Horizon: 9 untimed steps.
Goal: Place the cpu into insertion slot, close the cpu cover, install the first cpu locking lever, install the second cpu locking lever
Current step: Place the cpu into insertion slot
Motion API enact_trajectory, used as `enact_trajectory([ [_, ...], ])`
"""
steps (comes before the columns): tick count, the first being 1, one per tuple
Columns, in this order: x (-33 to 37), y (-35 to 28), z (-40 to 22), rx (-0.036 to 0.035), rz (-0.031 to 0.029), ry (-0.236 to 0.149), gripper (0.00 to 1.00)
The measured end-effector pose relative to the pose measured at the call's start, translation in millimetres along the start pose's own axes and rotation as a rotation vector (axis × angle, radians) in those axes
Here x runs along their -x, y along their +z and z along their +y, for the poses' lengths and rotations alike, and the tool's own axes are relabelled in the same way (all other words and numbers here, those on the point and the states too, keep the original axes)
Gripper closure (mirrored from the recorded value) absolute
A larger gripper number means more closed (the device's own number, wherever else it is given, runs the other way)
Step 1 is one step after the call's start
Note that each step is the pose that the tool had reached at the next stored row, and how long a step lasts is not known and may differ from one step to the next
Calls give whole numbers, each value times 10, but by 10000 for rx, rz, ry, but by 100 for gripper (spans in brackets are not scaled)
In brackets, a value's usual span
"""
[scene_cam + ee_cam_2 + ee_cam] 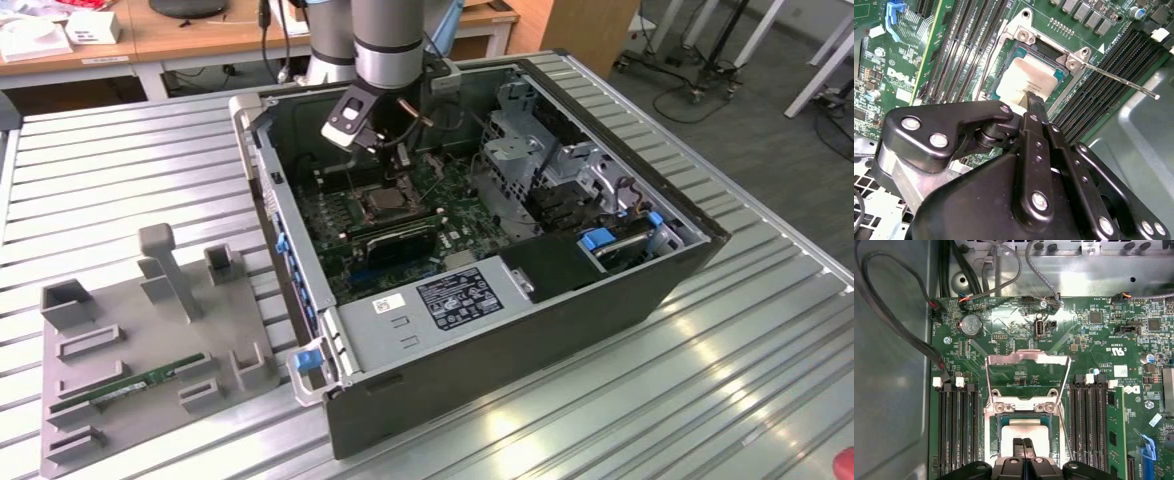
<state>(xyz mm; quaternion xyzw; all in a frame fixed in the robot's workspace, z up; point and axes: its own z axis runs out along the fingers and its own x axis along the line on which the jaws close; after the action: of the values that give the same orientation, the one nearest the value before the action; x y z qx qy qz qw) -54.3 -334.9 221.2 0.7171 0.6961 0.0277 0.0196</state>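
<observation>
The cpu [1026, 432] [1026, 80], a square chip with a silvery top, lies flat in the socket on the green motherboard [380, 205]. My gripper [1023, 449] [1034, 106] [398, 168] hangs just over the chip, its two black fingers pressed together with nothing between them. I cannot tell whether the tips touch the chip. The cpu cover [1026, 358], a thin silvery frame, stands swung open on its hinge at the socket's edge. A thin wire locking lever [1119, 77] [1068, 385] sticks out unlatched beside the socket.
The open computer case [441, 330] walls in the board on all sides. Black memory slots [956, 425] flank the socket. Cables [899, 325] loop along one case wall. A grey fixture plate [147, 330] holding a green memory stick [134, 383] lies at the exterior view's left.
</observation>
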Motion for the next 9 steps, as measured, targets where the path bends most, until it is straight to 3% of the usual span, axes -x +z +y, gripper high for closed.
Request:
enact_trajectory([
  [5, 1, -1, -50, 1, 1, 0, 89],
  [9, 2, -31, -52, 0, 1, 0, 89],
])
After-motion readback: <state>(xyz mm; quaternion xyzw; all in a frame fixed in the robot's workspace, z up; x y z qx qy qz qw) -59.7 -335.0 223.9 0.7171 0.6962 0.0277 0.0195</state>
